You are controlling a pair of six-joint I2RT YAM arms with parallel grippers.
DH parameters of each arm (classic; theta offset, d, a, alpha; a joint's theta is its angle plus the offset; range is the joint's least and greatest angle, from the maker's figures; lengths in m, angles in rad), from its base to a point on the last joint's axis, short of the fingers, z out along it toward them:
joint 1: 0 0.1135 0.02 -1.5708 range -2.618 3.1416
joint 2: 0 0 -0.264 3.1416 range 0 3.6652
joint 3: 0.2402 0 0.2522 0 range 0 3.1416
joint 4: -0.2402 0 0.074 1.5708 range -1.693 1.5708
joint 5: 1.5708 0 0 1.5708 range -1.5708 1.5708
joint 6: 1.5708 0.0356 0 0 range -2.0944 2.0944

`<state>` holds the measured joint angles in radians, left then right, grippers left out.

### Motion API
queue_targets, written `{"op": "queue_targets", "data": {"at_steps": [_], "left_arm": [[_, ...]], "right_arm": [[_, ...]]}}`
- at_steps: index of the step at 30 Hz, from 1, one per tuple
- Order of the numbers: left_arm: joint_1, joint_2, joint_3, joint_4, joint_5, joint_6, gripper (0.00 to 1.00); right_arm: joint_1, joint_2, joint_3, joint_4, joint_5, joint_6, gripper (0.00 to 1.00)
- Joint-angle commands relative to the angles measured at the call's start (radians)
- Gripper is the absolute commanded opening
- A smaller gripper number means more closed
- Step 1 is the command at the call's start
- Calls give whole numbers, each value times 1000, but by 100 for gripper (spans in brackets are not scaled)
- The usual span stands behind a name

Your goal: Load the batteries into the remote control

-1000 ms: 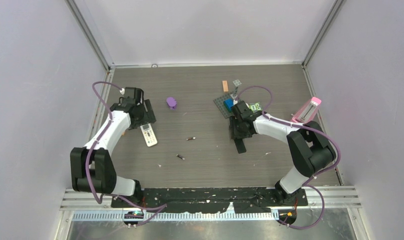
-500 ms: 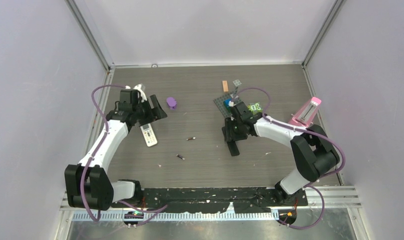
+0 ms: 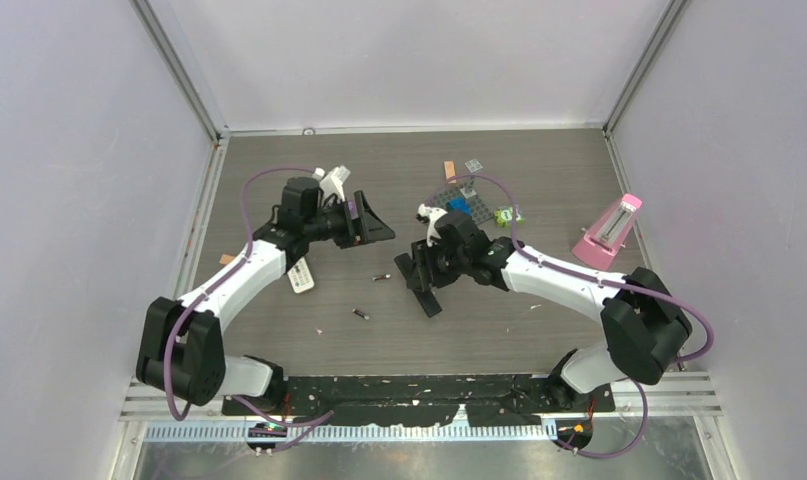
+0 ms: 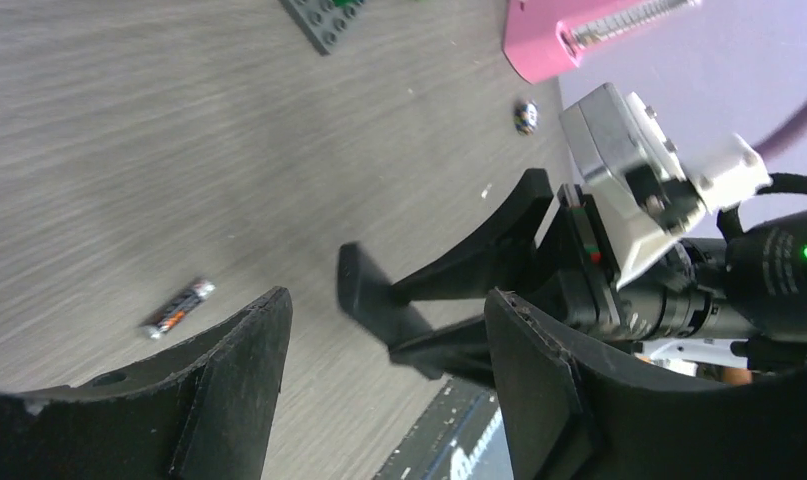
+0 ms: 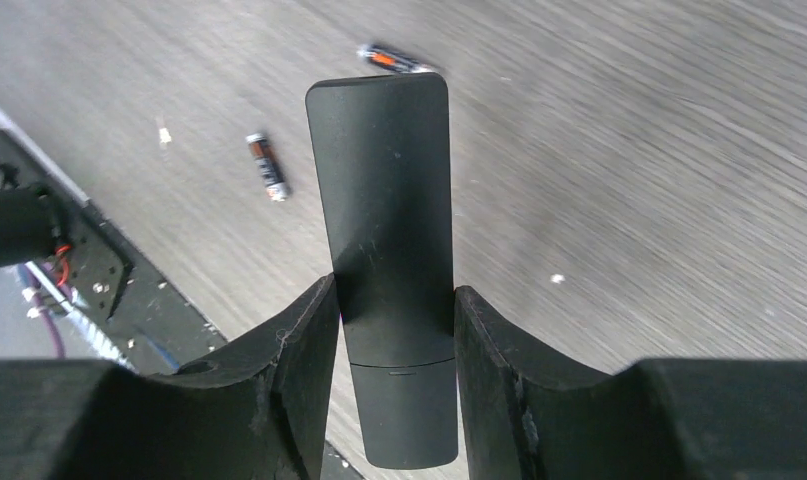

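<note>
Pale lilac walls close in a grey wood-grain tabletop (image 3: 539,330), with both arms bolted at its near edge and bent in toward the middle. The left arm (image 3: 244,275) reaches across from the left and the right arm (image 3: 564,282) from the right, so the two wrists face each other near the centre.

A pink metronome-shaped object (image 3: 609,228) stands by the right wall. A grey studded plate (image 3: 445,198) lies behind the right wrist.

The right gripper (image 5: 394,292) is clamped on a black remote (image 5: 384,200), one finger pressed against each long side. The remote's far end juts out past the fingertips over the tabletop. The left gripper (image 4: 386,300) stands wide apart with nothing between its fingers, off the surface and turned toward the right gripper.

A white remote (image 3: 300,278) lies flat on the tabletop, partly under the left forearm.

The batteries lie loose on the tabletop, touched by neither gripper. One battery (image 3: 382,276) rests between the two grippers, just left of the black remote. A second battery (image 3: 361,314) lies closer to the arm bases.
</note>
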<state>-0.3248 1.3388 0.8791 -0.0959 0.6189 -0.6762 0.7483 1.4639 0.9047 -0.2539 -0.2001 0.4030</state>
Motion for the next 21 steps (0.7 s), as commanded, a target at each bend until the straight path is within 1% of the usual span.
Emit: {"op": "queue_targets", "data": {"at_steps": [1,14,16,21], "left_arm": [[-35,32,-12,141,75,-66,71],[-88,88,-30,127,99,-84,60],[-89,92,-31,125,100,-88,57],[-91,99,-34,125,116,-97,43]], "right_arm": [[47,-49,63,93,-35,16,34],[64,-64,74,157,-19,64,33],[63,-61,75,167,-11,71,33],[63,-58,73,182,15,87,33]]}}
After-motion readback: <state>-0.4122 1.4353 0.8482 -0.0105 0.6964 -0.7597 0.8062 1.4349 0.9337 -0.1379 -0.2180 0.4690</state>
